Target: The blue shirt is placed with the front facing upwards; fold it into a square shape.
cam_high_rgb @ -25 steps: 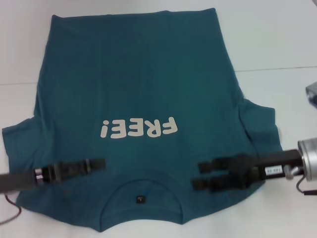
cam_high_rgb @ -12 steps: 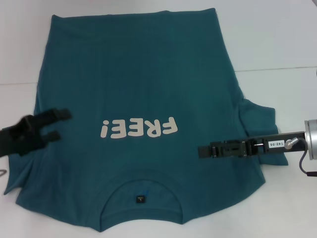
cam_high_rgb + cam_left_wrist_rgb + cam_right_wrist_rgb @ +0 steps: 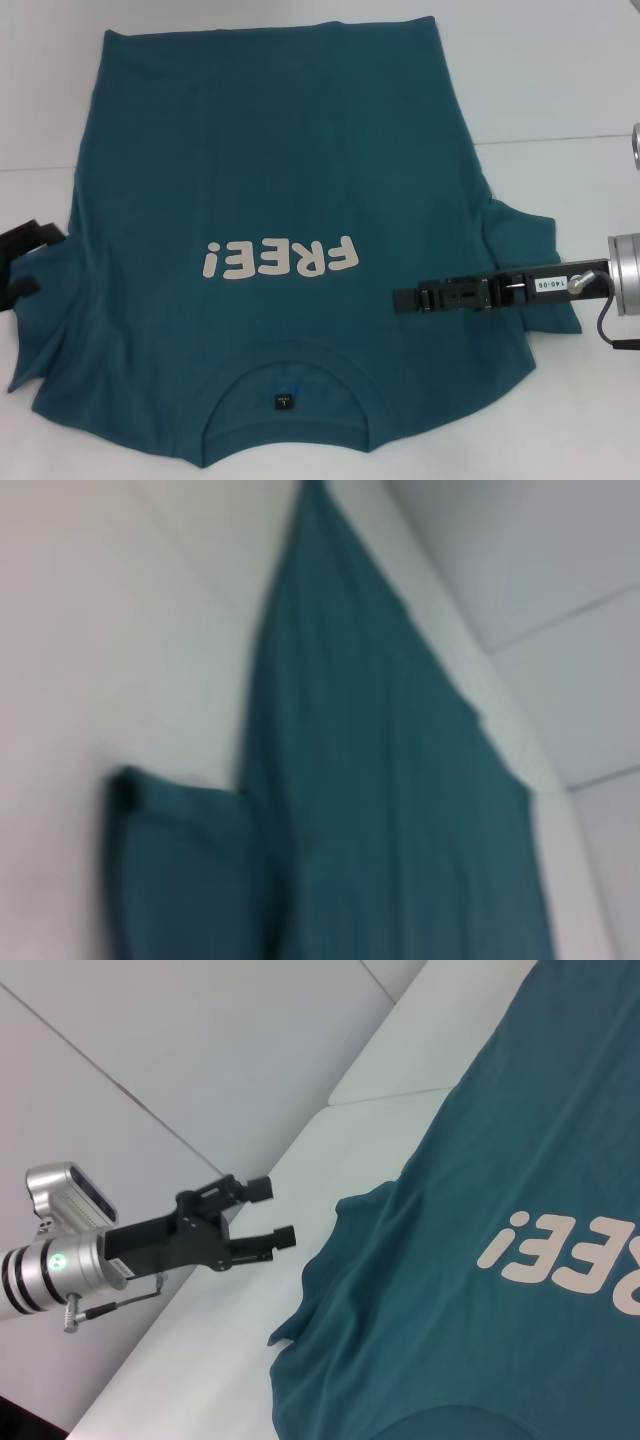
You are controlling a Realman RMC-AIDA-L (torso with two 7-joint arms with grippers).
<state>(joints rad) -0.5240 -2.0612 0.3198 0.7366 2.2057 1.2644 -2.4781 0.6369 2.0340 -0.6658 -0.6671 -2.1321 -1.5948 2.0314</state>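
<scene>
A: Where is the blue shirt (image 3: 290, 200) seen?

B: It is laid flat on the white table (image 3: 560, 80), print up. The collar (image 3: 285, 375) is nearest, then the white "FREE!" print (image 3: 280, 260), and the hem is farthest.

A: Right gripper (image 3: 405, 298)?

B: It is held over the shirt's right shoulder area, just past the collar, pointing inward. It is seen edge-on in the head view, so whether its jaws are spread or pressed together cannot be told.

A: Left gripper (image 3: 272, 1210)?

B: It is found above the shirt's left sleeve edge. In the right wrist view its jaws are spread, with nothing pinched. The sleeve (image 3: 180, 870) is seen lying flat.
</scene>
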